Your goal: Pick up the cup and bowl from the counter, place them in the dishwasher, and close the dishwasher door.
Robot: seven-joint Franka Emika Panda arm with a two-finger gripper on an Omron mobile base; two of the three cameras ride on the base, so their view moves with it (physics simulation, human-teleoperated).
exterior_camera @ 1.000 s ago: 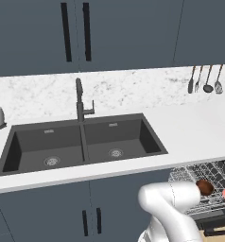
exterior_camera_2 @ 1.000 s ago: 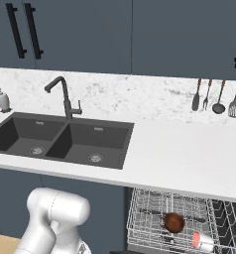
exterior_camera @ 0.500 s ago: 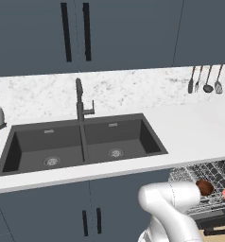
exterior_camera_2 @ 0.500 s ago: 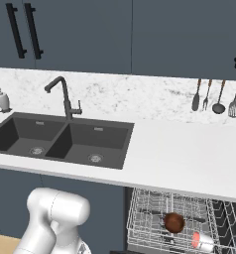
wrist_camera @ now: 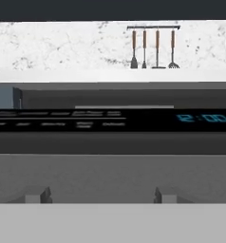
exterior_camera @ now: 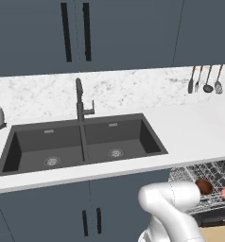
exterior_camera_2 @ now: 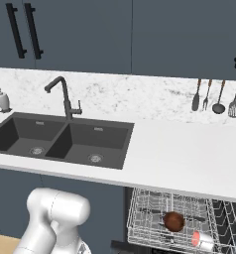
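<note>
Only a small change over the last second: the dishwasher door has come up a little and the rack has shifted slightly inward, while the visible part of the arm looks the same.

Loading looks done. The bowl (exterior_camera_2: 174, 221) sits upright in the pulled-out wire rack (exterior_camera_2: 149, 208) of the dishwasher (exterior_camera_2: 224, 218). The cup (exterior_camera_2: 203, 239) lies on its side just beside it, further toward the front right corner, red inside facing out. Left base view agrees: bowl and cup are side by side in the rack, apart from each other. The worktop (exterior_camera_2: 189, 154) above carries neither.

The tool (wrist_camera: 101, 195) is released: fingertips (wrist_camera: 46, 194) stand wide apart with nothing between them. The hand view looks level at a black control strip (wrist_camera: 110, 124) with a lit clock. Below it is a flat grey panel (wrist_camera: 110, 173), which I take for the dishwasher door, seen close. The hanging utensils (wrist_camera: 153, 47) show on the wall behind.

So the only step left is closing the door. The rack is still out, so it has to slide in as the door comes up. The hand appears low and lined up in front of the panel, probably already pushing. The risk is the cup rolling when the rack moves.
</note>
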